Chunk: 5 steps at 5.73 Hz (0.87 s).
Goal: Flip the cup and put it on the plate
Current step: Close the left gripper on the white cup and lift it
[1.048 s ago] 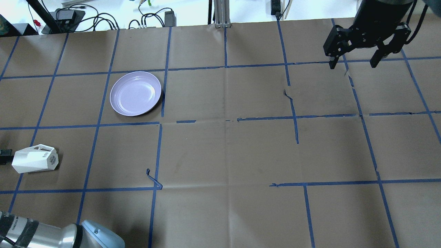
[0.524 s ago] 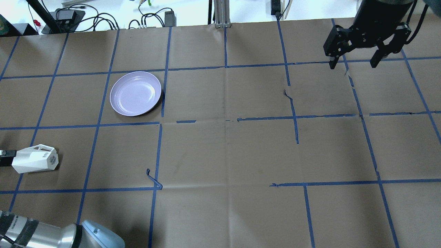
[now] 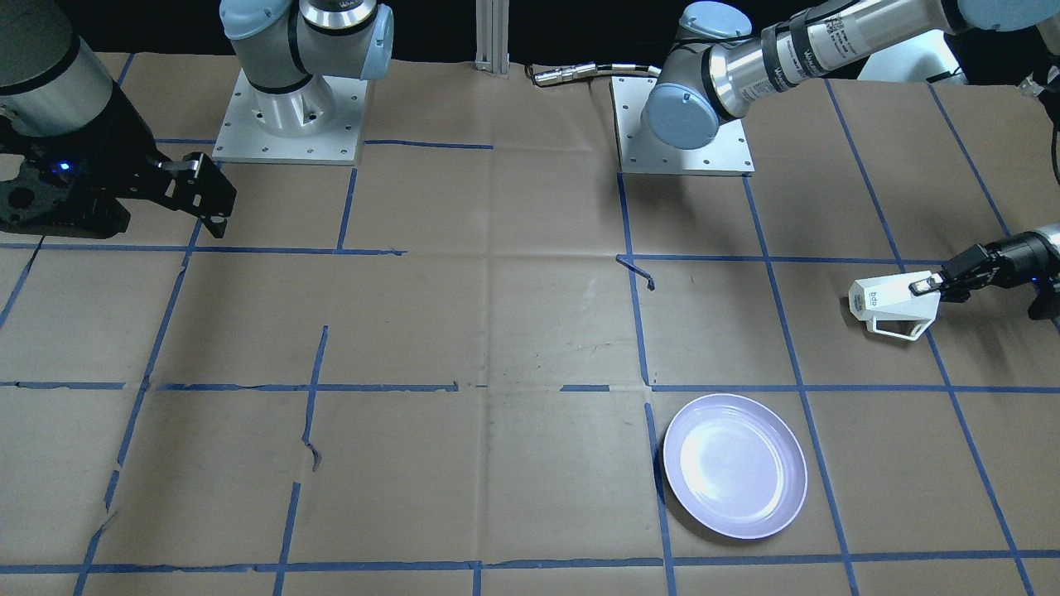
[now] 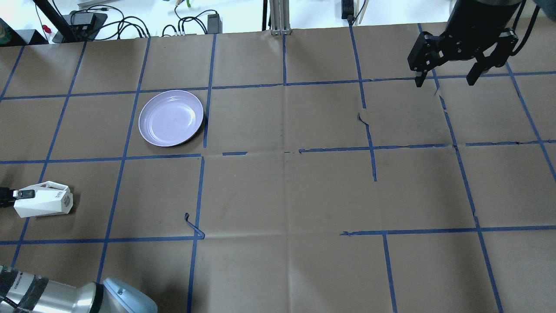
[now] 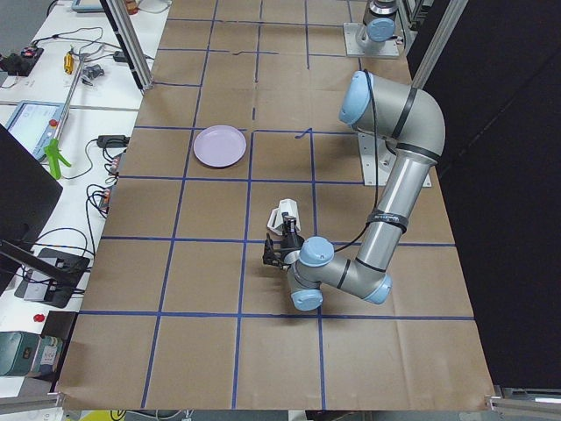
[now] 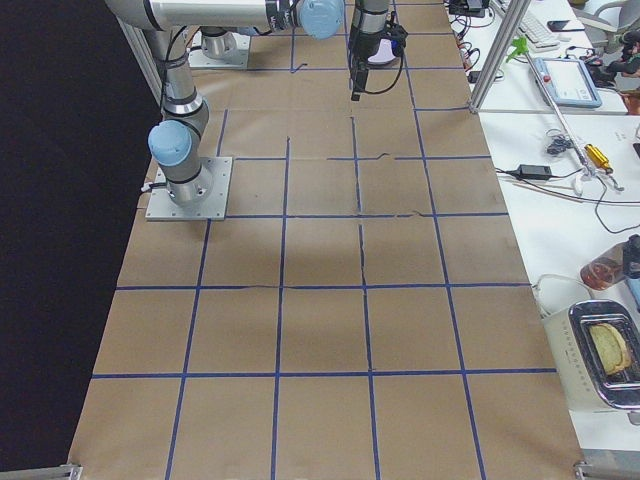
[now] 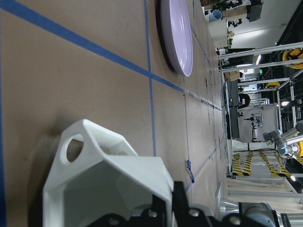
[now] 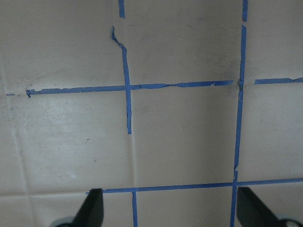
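Observation:
The white faceted cup (image 4: pixel 43 202) lies on its side at the table's left edge, its handle toward the far side. It also shows in the front view (image 3: pixel 890 302) and fills the bottom of the left wrist view (image 7: pixel 109 184). My left gripper (image 4: pixel 24 194) comes in low from the left; one finger lies over the cup's wall at the mouth (image 3: pixel 923 286) and it looks shut on the rim. The lavender plate (image 4: pixel 171 118) sits empty, farther back and to the right of the cup. My right gripper (image 4: pixel 446 80) hangs open and empty over the far right.
The table is covered in brown paper (image 4: pixel 282 195) with a blue tape grid. A loose tape curl (image 4: pixel 193 226) sticks up right of the cup. Cables and power bricks (image 4: pixel 130 21) lie beyond the far edge. The left arm's elbow (image 4: pixel 108 295) is at the near left corner.
My left gripper's finger has slid right, from beside the cup's mouth onto its wall. The cup has shifted slightly. The plate and the right arm have not moved.

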Available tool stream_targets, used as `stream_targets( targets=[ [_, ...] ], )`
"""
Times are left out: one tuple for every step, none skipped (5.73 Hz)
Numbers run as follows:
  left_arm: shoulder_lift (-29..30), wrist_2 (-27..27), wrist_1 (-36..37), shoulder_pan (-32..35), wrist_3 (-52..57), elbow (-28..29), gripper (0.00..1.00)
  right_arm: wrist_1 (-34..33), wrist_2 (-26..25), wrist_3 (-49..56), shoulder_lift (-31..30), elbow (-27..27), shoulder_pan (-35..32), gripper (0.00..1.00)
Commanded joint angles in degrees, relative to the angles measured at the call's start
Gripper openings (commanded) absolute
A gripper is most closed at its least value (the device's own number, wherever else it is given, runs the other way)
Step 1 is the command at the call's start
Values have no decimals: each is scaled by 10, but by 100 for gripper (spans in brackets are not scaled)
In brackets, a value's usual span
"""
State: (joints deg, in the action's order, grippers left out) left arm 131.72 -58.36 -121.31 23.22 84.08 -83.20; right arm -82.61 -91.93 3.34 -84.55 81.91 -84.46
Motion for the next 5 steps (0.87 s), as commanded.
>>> stream_targets(
  targets=[
    [-29, 4, -66, 2, -9, 19, 0, 0, 0, 0, 0, 0, 0, 100],
    [-62, 6, -135, 3, -27, 42, 0, 0, 0, 0, 0, 0, 0, 100],
    [-102, 7, -190, 4, -50, 53, 0, 0, 0, 0, 0, 0, 0, 100],
    [-145, 20, -241, 7, -71, 53, 0, 1, 0, 0, 0, 0, 1, 100],
    [-171, 36, -261, 14, -88, 52, 0, 1, 0, 0, 0, 0, 0, 100]
  ],
)
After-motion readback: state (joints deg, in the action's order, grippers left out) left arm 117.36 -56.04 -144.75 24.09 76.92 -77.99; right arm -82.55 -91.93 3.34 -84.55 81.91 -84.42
